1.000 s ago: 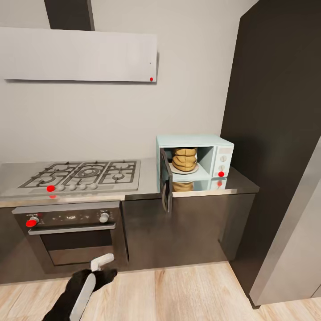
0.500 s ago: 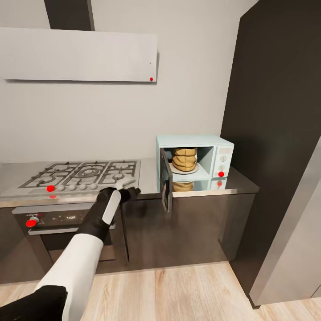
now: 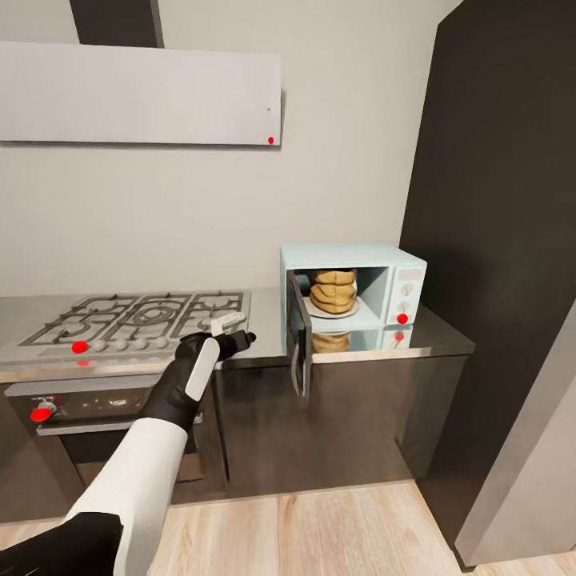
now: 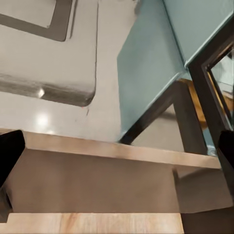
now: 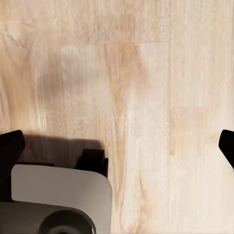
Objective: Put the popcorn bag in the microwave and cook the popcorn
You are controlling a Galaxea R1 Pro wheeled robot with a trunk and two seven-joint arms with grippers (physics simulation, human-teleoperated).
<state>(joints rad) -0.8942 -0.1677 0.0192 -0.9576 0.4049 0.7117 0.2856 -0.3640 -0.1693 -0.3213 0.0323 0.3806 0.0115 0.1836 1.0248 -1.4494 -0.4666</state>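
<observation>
Crumpled tan paper, folded in horizontal rolls — the popcorn bag (image 3: 334, 290) stands upright on a pale round plate (image 3: 349, 309) inside the microwave (image 3: 352, 286), a mint-blue box with a white knob panel, at the right end of the counter (image 3: 436, 340). Its dark glass door (image 3: 299, 336) hangs open past the counter's front edge. The counter is glossy grey steel over dark cabinet fronts, with a grated gas hob (image 3: 136, 318) at the left. No readable writing. The left gripper (image 3: 232, 330) hovers empty near the counter's front edge, jaws seemingly spread wide. The right gripper (image 5: 117, 146), empty, is spread over pale wood floor (image 5: 146, 73).
</observation>
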